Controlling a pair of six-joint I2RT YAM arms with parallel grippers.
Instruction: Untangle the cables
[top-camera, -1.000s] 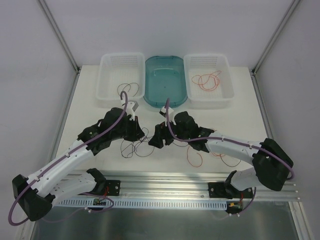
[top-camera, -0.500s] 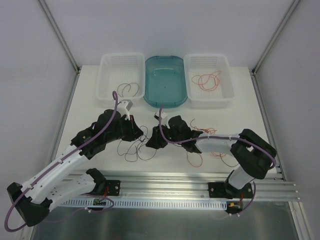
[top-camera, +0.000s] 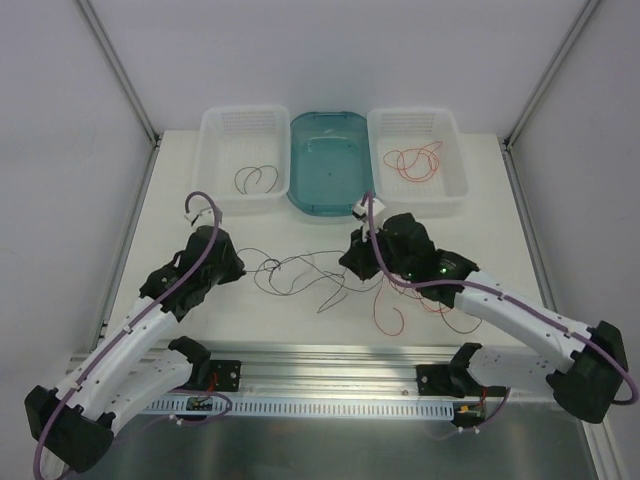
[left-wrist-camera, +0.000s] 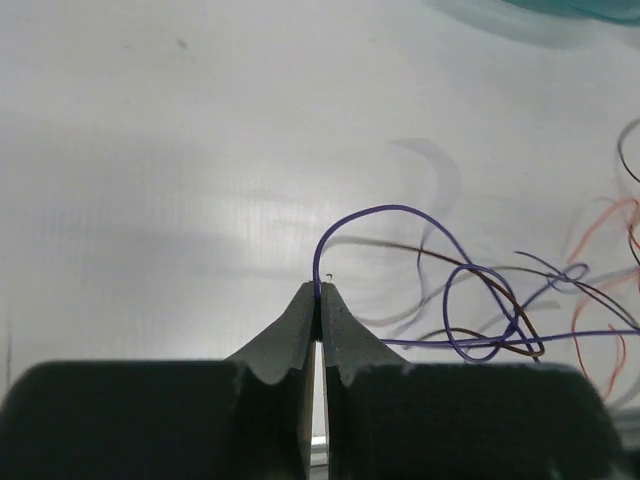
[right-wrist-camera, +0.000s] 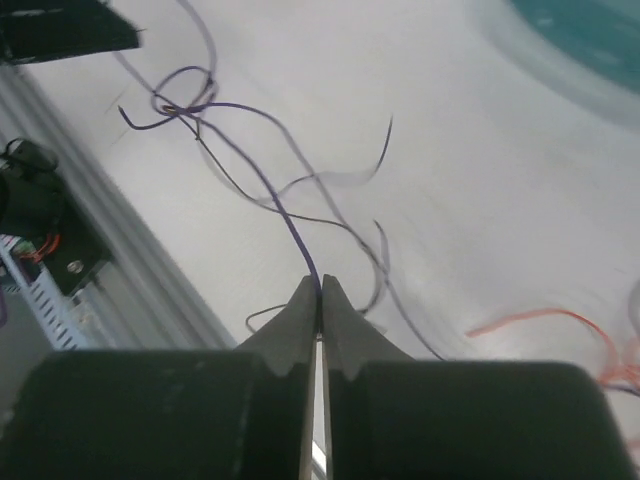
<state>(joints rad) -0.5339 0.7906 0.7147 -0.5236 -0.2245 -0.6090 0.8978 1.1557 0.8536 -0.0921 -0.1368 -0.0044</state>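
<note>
The cables (top-camera: 300, 272) lie as a thin tangle on the white table between my two grippers. My left gripper (top-camera: 238, 268) is shut partway along a blue-purple cable (left-wrist-camera: 385, 212), pinched at its fingertips (left-wrist-camera: 306, 305). That cable loops to the right and crosses a dark brown cable (left-wrist-camera: 480, 272). My right gripper (top-camera: 350, 262) is shut on a blue-purple cable (right-wrist-camera: 270, 190), which runs away to a knot (right-wrist-camera: 185, 102) with dark strands. Red-orange cables (top-camera: 385, 305) lie on the table below the right gripper.
Three containers stand at the back: a white basket (top-camera: 215, 195) holding dark cables, a teal tub (top-camera: 330, 205), and a white basket (top-camera: 455, 190) holding red-orange cables. The metal rail (top-camera: 330, 375) with the arm bases runs along the near edge.
The right gripper has shut on the blue-purple cable. Both grippers have moved apart, left one leftward and right one rightward, and the tangle between them has been drawn out wider.
</note>
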